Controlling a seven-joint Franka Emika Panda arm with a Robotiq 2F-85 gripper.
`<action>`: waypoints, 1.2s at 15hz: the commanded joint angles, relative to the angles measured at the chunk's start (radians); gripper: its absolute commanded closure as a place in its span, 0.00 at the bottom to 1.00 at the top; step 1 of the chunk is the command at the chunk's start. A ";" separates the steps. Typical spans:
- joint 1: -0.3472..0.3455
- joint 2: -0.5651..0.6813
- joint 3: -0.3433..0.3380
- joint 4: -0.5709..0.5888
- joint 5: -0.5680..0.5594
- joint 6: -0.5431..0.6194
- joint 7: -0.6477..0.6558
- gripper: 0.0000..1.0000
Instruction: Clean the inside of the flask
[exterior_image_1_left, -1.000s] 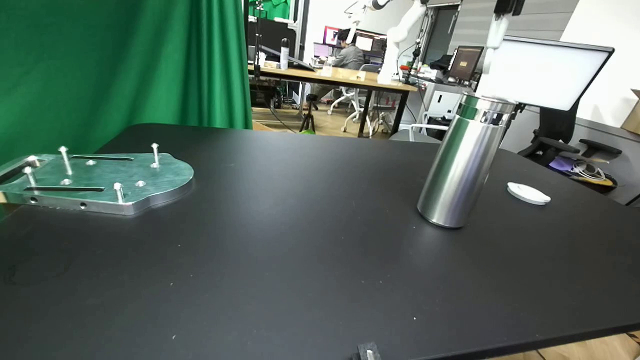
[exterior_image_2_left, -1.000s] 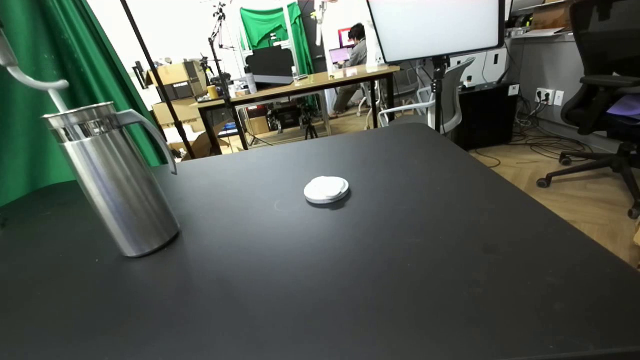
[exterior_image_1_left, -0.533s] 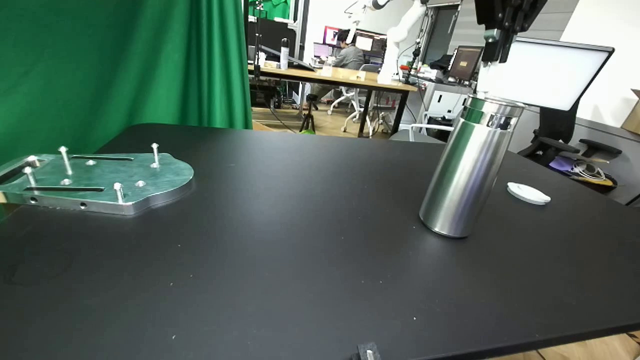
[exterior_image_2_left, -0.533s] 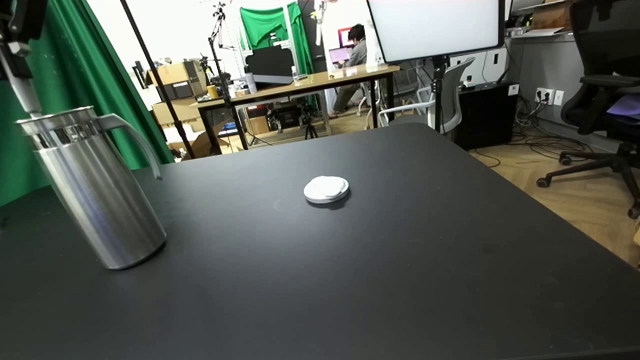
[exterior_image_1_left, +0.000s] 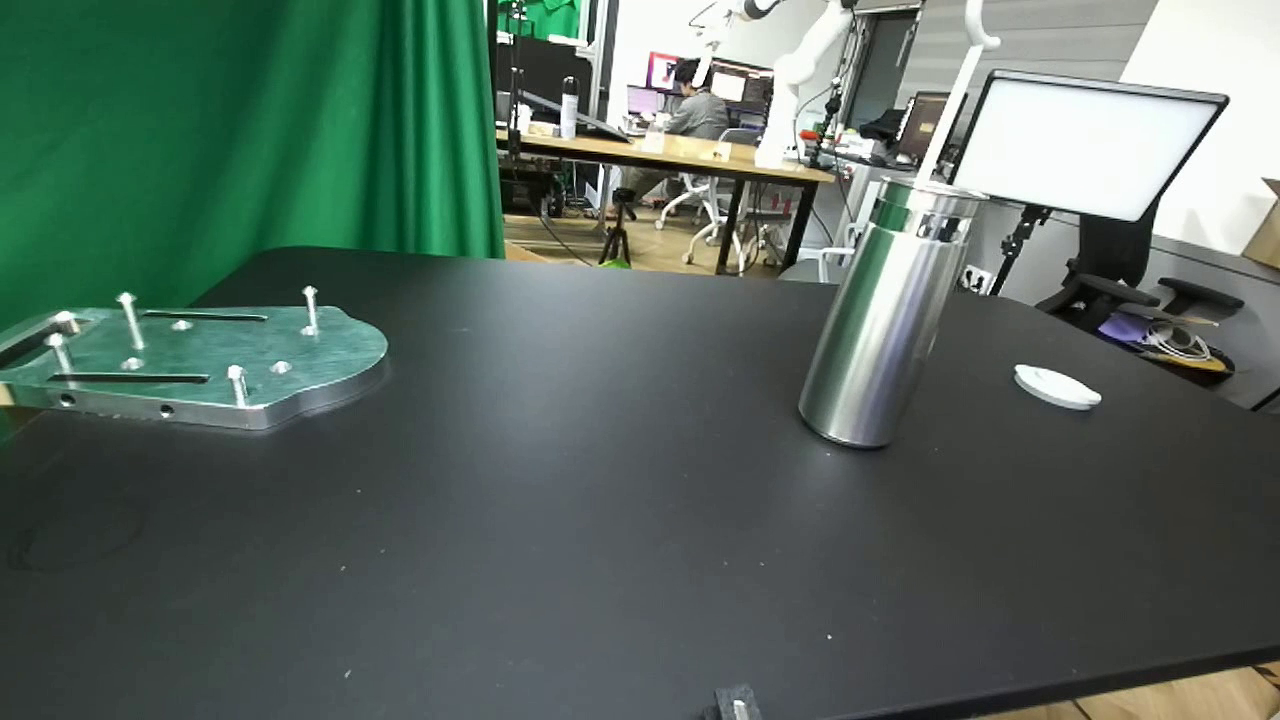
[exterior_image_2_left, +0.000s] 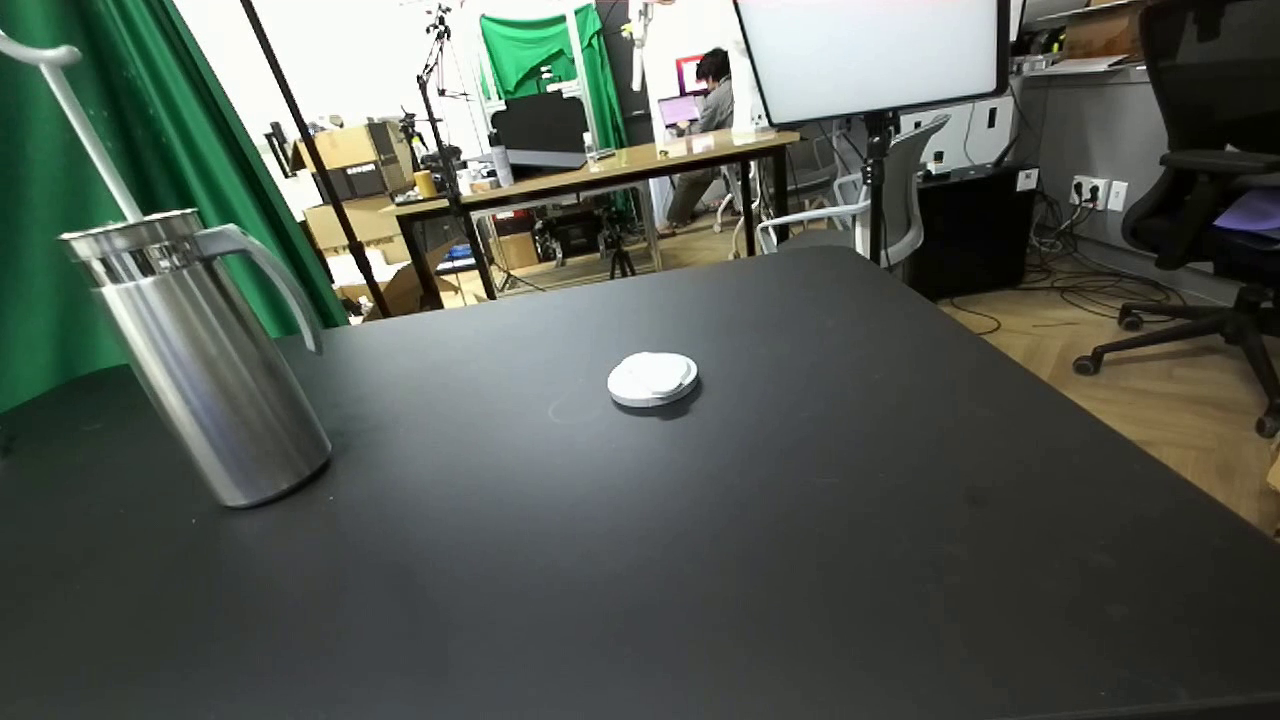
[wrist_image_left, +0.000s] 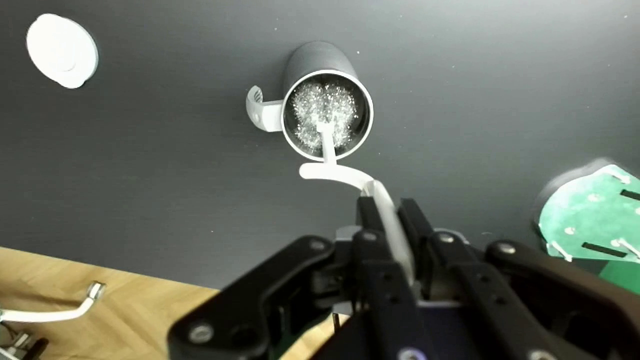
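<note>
The flask is a brushed-steel jug with a grey handle. It stands on the black table in both exterior views (exterior_image_1_left: 890, 310) (exterior_image_2_left: 215, 370), and its open mouth faces the camera in the wrist view (wrist_image_left: 320, 57). A white brush with a curved handle rises from its mouth (exterior_image_1_left: 950, 115) (exterior_image_2_left: 95, 140). In the wrist view the brush stem (wrist_image_left: 327, 145) enters the flask, and its pale bristles show inside. My gripper (wrist_image_left: 389, 202) is closed around the brush's handle above the flask. The gripper is out of both exterior views. The bristles are hidden there by the flask wall.
A white round lid (exterior_image_1_left: 1057, 387) lies on the table, also in the other views (exterior_image_2_left: 652, 379) (wrist_image_left: 62, 50). A metal plate with upright bolts (exterior_image_1_left: 250, 350) lies at the table's side, also in the wrist view (wrist_image_left: 590, 210). A green curtain (exterior_image_1_left: 300, 130) hangs behind.
The gripper and brush first went down into the flask, then rose; the gripper has left both exterior views. More brush stem shows now. The flask has slid slightly on the table.
</note>
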 joint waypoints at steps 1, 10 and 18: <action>0.021 -0.003 -0.041 -0.018 0.047 -0.060 -0.059 0.96; 0.002 0.195 -0.010 -0.078 0.016 -0.003 -0.005 0.96; 0.002 0.228 0.002 -0.071 0.020 0.022 -0.007 0.96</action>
